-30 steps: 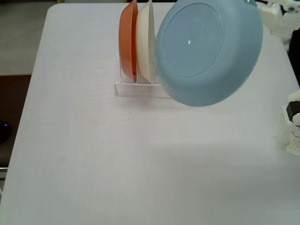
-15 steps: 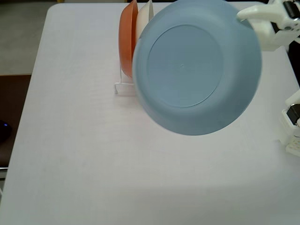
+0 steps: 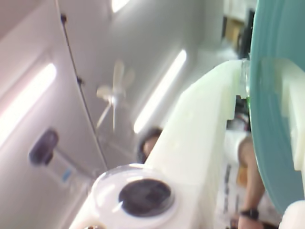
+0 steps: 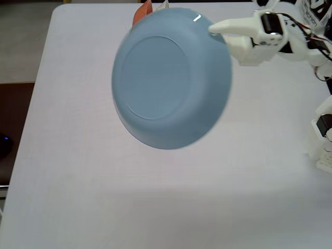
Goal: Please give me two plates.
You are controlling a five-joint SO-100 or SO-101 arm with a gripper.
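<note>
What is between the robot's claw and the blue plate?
Nothing. In the fixed view the gripper pinches the rim of the blue plate directly. The wrist view shows the rim sitting right between the white fingers.

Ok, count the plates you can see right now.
3. The light blue plate hangs above the table, gripped at its rim by the pincer. Behind it, only slivers show of the orange plate and the cream-white plate. Others may be hidden behind it.
</note>
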